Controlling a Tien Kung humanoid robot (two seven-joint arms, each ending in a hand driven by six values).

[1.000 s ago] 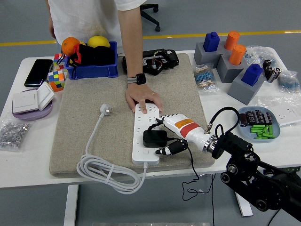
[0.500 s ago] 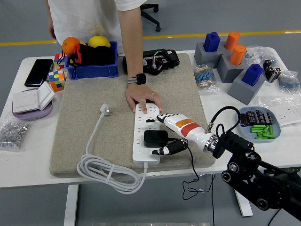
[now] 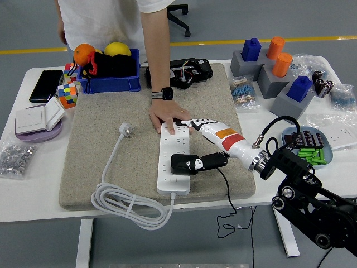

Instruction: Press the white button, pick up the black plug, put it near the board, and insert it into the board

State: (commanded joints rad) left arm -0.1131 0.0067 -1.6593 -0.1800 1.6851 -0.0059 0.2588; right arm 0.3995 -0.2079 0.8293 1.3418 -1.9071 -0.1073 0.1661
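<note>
Head view: right robot hand (image 3: 202, 146), white-shelled, fingers spread, thumb above black rectangular plug (image 3: 184, 163) seated on long white power strip board (image 3: 174, 162). Person's hand (image 3: 166, 118) steadies far end. Risk: off-centre push tilts plug, prongs miss slots.

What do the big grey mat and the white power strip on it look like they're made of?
The mat looks like felt or a woven fabric: matte, speckled grey-beige, with a soft thick edge. The power strip looks like hard moulded plastic: smooth white with a slight sheen. The black plug sitting on it seems to be matte plastic too.
</note>
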